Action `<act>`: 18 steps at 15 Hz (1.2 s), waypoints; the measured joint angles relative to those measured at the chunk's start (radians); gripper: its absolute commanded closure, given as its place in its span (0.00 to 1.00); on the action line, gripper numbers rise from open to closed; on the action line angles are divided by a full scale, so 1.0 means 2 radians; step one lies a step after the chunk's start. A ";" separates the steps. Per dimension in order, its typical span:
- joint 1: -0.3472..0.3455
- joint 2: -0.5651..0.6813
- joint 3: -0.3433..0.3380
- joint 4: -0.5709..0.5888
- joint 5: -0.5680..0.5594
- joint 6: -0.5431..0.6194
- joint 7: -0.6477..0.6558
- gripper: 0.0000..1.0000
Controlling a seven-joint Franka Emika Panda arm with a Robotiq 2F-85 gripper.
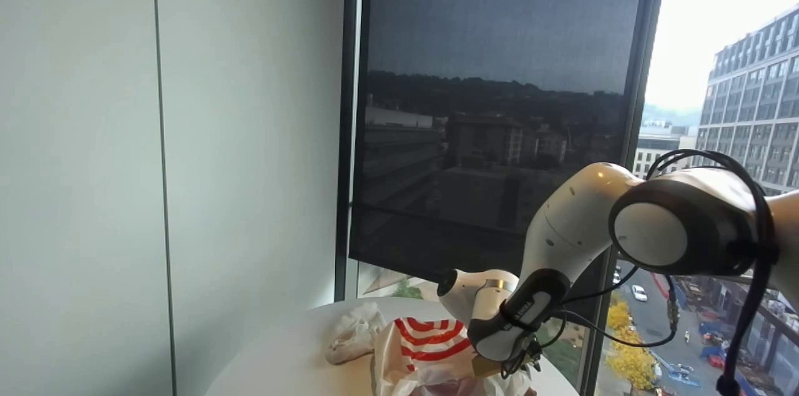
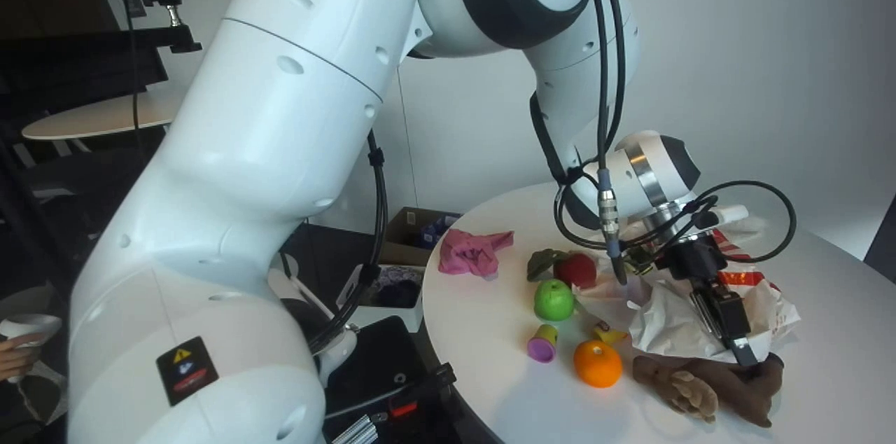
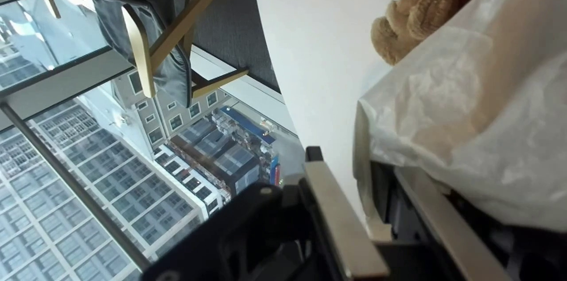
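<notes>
While the white arm [image 1: 568, 227] bends down from the right edge of an exterior view, a white plastic bag with red rings [image 1: 431, 346] lies below its lower end on the pale surface [image 1: 281, 358]. A crumpled whitish bundle [image 1: 356, 333] rests just beside the bag, and a dark window blind [image 1: 499, 102] hangs behind.

In an exterior view, the pincer [image 2: 743, 349] points downward at the bag, its tip appearing in front of a brown plush toy [image 2: 735, 388]; whether it touches the toy cannot be told. An orange [image 2: 598, 363] sits near the toy; farther along lie a small yellow-and-purple tub [image 2: 542, 344], a green apple [image 2: 554, 300], a round red object [image 2: 575, 269] and a pink cloth [image 2: 472, 253].

In the wrist view, the pincer is unclenched, its two fingers [image 3: 345, 223] standing apart. The bag drapes over one finger, and a fold of its edge hangs loosely into the gap. A tan portion of the toy protrudes past the plastic, through which a brown tone shows. Beyond the rim of the surface stands a chair with wooden legs [image 3: 139, 46].
</notes>
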 measured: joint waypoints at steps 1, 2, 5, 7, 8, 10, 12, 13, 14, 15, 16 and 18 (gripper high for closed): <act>-0.007 0.000 0.007 -0.001 0.000 0.002 0.000 0.31; -0.013 0.000 0.013 -0.002 0.000 0.005 0.000 0.22; -0.019 -0.014 0.026 -0.010 -0.002 0.020 0.007 0.00; -0.019 -0.038 0.033 -0.024 -0.016 0.038 0.023 0.00; -0.018 -0.054 0.037 -0.034 -0.028 0.051 0.035 0.00; -0.020 -0.091 0.049 -0.058 -0.038 0.088 0.043 0.00; -0.031 -0.120 0.068 -0.080 -0.033 0.130 0.040 0.00; -0.038 -0.129 0.079 -0.091 -0.027 0.153 0.033 0.00; -0.046 -0.135 0.088 -0.103 -0.019 0.176 0.021 0.00; -0.053 -0.140 0.096 -0.115 -0.007 0.200 0.005 0.00; -0.059 -0.142 0.103 -0.127 0.006 0.223 -0.014 0.00; -0.069 -0.144 0.113 -0.154 0.033 0.267 -0.059 0.00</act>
